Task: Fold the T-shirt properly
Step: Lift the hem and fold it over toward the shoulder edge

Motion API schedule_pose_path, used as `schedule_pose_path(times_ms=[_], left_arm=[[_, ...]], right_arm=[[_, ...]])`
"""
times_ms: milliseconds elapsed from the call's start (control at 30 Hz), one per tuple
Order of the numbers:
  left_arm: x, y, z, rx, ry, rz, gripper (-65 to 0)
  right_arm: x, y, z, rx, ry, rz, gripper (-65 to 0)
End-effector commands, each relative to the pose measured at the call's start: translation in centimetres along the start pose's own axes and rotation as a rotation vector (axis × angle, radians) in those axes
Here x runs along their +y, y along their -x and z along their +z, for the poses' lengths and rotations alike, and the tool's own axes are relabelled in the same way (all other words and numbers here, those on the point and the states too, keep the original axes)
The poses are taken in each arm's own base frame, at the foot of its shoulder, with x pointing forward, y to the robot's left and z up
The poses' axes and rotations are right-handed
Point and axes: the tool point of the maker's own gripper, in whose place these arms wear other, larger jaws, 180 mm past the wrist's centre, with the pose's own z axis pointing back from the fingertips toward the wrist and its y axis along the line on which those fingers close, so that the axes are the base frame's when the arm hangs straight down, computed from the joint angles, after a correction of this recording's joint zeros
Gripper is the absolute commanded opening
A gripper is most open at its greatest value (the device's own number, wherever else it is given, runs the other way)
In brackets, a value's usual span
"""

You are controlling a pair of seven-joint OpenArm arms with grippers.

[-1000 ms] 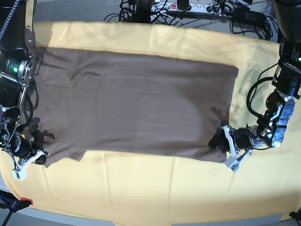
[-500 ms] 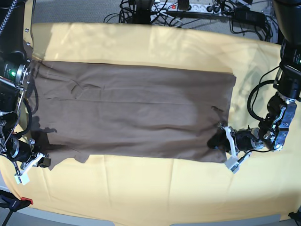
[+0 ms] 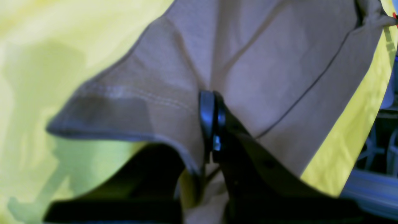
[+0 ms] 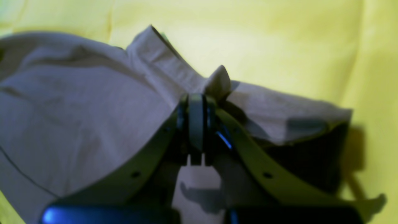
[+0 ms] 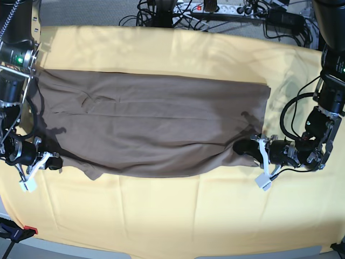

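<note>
The taupe-brown T-shirt (image 5: 156,124) lies spread lengthwise on the yellow cloth (image 5: 178,216). My left gripper (image 5: 252,147) is on the right of the base view, shut on the shirt's near right corner and holding it slightly raised. In the left wrist view its fingertips (image 3: 212,121) pinch the fabric (image 3: 264,68) near the stitched hem. My right gripper (image 5: 52,159) is on the left, shut on the shirt's near left corner. In the right wrist view its fingertips (image 4: 196,121) clamp a bunched fold of the shirt (image 4: 77,109).
The yellow cloth (image 4: 279,40) covers the whole table and also shows in the left wrist view (image 3: 37,62). Cables and a power strip (image 5: 215,8) lie behind the back edge. A red-tipped clamp (image 5: 21,231) sits at the front left corner.
Both grippers have moved back from the table's front edge, carrying the shirt's near corners. The near edge has lifted and drawn in, so the shirt looks narrower front to back.
</note>
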Motion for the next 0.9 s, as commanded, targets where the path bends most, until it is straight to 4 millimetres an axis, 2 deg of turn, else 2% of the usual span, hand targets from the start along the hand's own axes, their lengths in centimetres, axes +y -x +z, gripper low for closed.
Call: schedule_pose_path(times_ms=[0, 267, 400, 633, 733, 867], left_arm=[[0.0, -2.0, 1.4, -0.051, 0.002, -0.021, -65.0], [-2.3, -1.4, 2.1, 0.005, 0.099, -0.008, -65.0], [-2.8, 0.4, 2.6, 0.124, 0.104, -0.047, -65.0], [-1.8, 2.1, 4.6, 0.189, 0.059, -0.044, -65.0], [-1.6, 2.9, 5.0, 0.231, 0.053, -0.043, -65.0], [-1.6, 2.9, 4.9, 0.232, 0.054, -0.043, -65.0]], right_arm=[[-0.4, -2.3, 1.7, -0.071, 0.011, 0.036, -65.0], [0.8, -1.3, 4.8, -0.056, -0.033, 0.092, -65.0], [0.8, -0.8, 5.8, -0.017, -0.062, 0.078, -65.0], [0.1, 0.7, 6.4, 0.033, -0.051, 0.07, -65.0], [0.1, 1.5, 6.3, 0.051, -0.052, 0.064, -65.0], [0.4, 1.6, 6.6, 0.063, -0.071, 0.061, -65.0]])
